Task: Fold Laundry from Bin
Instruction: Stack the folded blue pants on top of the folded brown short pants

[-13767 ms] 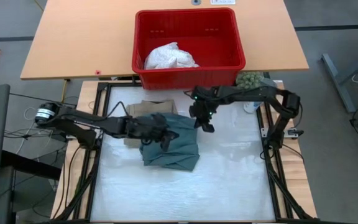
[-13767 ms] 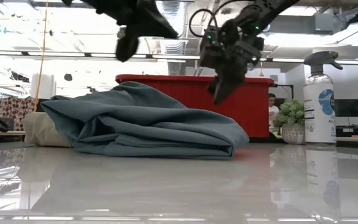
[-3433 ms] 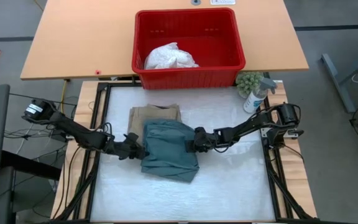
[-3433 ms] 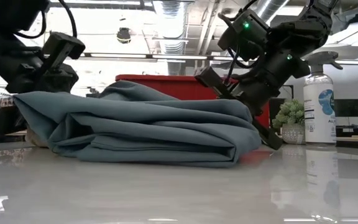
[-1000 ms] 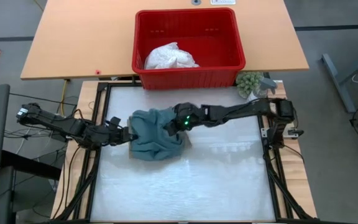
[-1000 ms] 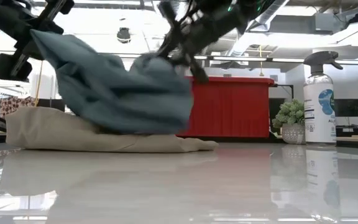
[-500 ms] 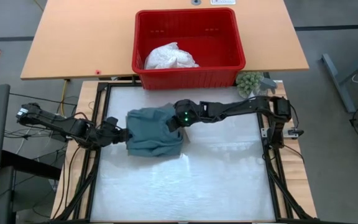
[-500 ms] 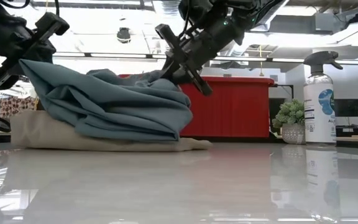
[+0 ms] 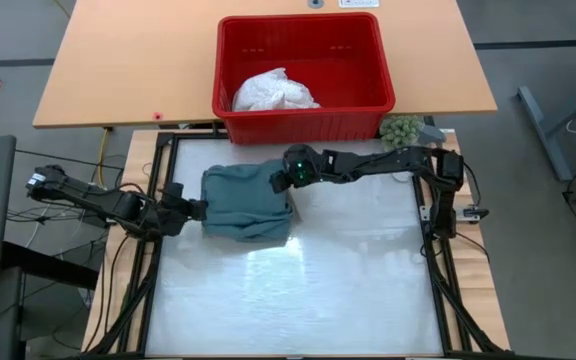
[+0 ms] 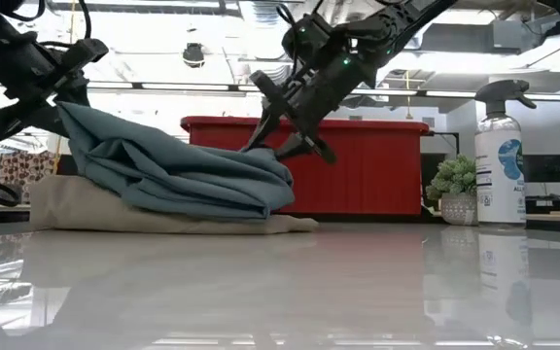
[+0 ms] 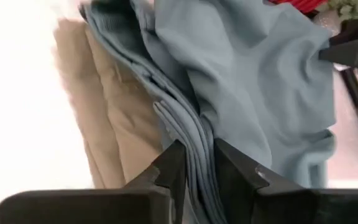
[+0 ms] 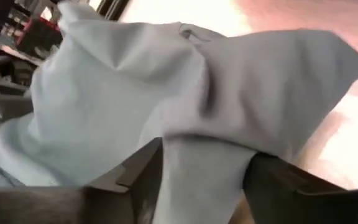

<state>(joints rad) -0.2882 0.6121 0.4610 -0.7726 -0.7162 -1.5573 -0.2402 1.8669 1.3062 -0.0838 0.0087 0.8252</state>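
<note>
The dark teal garment lies folded on the beige garment at the far left of the white table. Its right end rests on the beige one; its left edge is held up. My left gripper is at that left edge, shut on it. My right gripper stands open over the garment's far right corner, with a hump of teal cloth between its fingers. The red bin stands beyond the far edge with the white garment inside. My left gripper pinches the teal garment's folded left edge, several layers, between its two fingers, coming from the table's left and slanting down. That edge hangs raised above the beige garment; the rest slopes down onto it. My right gripper: whether its open fingers touch the cloth between them, I cannot tell.
A spray bottle and a small potted plant stand at the table's far right corner. A wooden table carries the bin. The near half of the white table holds nothing.
Both grippers have carried the bunched teal garment down and a little toward the table's left, and it now lies folded, its left edge held up, on the beige one. My right gripper has gone toward the far edge, opened and let the cloth's right end drop. My left gripper has tipped downward.
</note>
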